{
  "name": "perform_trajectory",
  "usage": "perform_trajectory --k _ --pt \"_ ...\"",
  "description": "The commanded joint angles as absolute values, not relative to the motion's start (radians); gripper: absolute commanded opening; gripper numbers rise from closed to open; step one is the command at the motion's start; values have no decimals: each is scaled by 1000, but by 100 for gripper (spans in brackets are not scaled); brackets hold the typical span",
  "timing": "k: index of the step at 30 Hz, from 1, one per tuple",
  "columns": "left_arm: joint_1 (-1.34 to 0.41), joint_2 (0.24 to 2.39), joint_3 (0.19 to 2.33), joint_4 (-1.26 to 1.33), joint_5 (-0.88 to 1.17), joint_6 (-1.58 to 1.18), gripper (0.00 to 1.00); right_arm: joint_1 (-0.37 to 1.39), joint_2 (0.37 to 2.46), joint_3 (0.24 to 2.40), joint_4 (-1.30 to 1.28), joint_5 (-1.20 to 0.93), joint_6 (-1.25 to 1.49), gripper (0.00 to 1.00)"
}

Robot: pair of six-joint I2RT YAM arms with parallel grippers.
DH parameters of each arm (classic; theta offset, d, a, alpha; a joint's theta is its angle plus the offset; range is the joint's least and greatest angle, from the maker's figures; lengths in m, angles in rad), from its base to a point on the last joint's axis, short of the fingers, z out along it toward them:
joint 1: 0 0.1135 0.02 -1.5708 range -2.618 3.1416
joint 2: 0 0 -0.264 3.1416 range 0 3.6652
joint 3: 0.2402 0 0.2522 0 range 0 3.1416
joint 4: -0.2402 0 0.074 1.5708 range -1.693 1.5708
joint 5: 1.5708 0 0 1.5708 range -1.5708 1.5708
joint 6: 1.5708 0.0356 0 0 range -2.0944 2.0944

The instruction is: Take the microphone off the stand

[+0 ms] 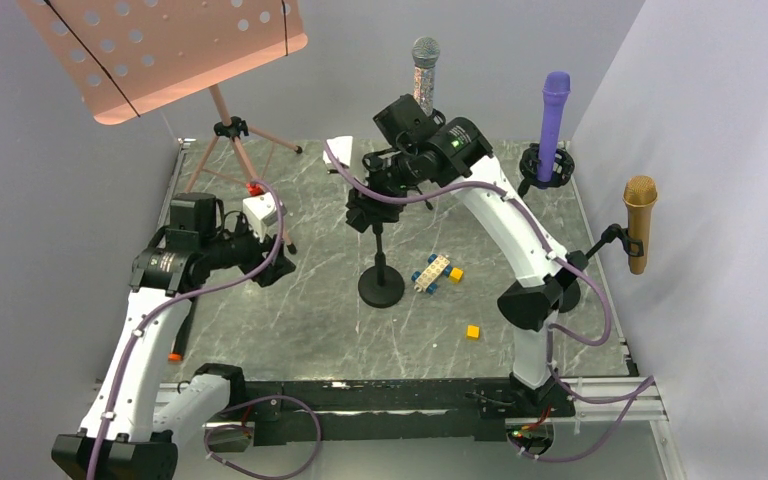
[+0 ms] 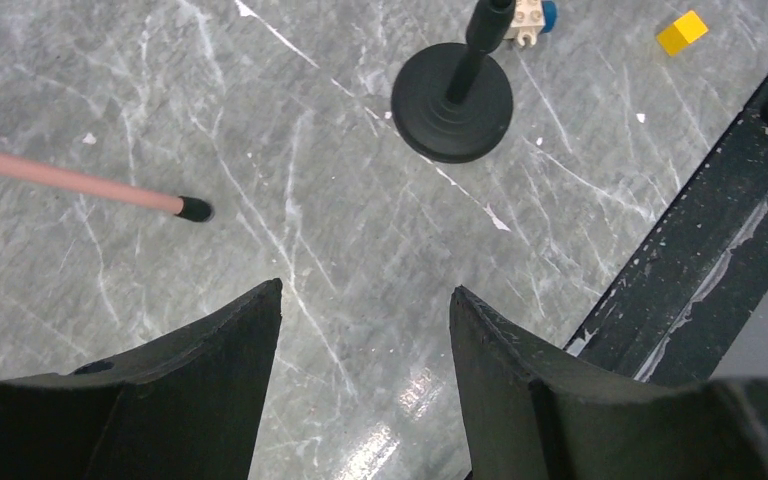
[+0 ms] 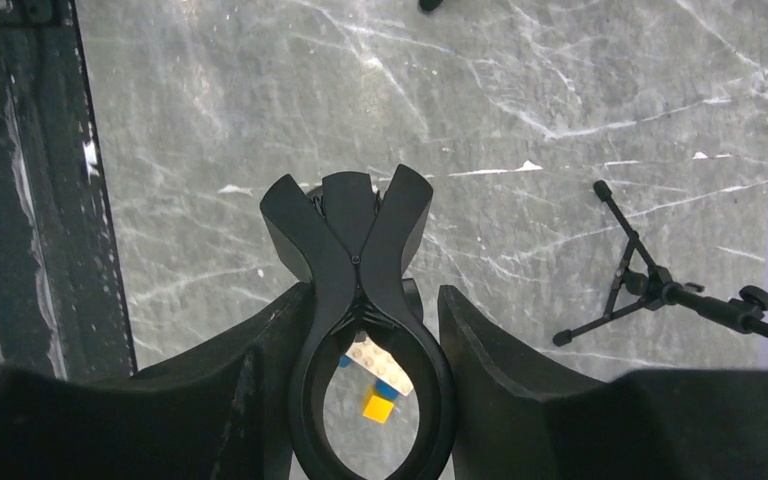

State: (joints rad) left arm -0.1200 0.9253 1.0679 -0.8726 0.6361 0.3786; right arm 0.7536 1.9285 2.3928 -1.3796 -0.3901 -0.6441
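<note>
Nearest me, the left gripper (image 2: 365,290) hung high over the left side of the table (image 1: 360,340). Its fingers were apart, with only grey stone between them. The black-tipped leg of a pink music stand (image 1: 160,50) lay just beyond.

Toward the middle stood a black stand (image 1: 381,285) on a round base, and the right gripper (image 3: 375,290) reached down over its top. Its fingers pressed against both sides of the stand's clip (image 3: 350,215), and toy bricks (image 1: 435,272) showed through the clip's ring.

A silver microphone (image 1: 425,62) rose upright just behind that wrist, toward the far edge; what carried it I could not see. A purple microphone (image 1: 554,110) stood in a round mount at the far right corner. A gold microphone (image 1: 640,215) sat on an arm past the right edge. One yellow cube (image 1: 472,331) lay closer to the near edge, apart from the bricks.
</note>
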Motion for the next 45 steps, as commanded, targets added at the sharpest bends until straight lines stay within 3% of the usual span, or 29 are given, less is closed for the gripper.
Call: perform_trajectory --k 1,5,7,12,18,22,25,33,39,45 --pt "-155 921 1088 -806 724 409 66 755 1899 2399 -1495 -401 -699 35" --pt "-224 909 1038 -714 819 440 69 746 1783 2234 -1481 -400 -736 8" --pt "-257 890 989 -619 887 453 70 729 1729 2175 -1445 -411 -726 0" --pt "-392 864 737 -140 934 398 72 663 1573 2014 -1333 -500 -744 0" --pt "-576 1099 671 301 815 275 71 625 1364 1766 -1171 -498 -795 0" --pt "-664 1224 656 496 681 242 69 604 1353 1743 -1155 -489 -760 0" --pt "-717 1303 658 571 588 231 67 583 1351 1741 -1146 -508 -742 0" --pt "-790 1495 774 657 691 165 64 562 1340 1725 -1141 -533 -733 0" --pt "-840 1601 812 743 642 123 63 551 1312 1694 -1109 -542 -709 0" --pt "-854 1674 849 779 665 55 49 536 1300 1664 -1084 -563 -674 0"
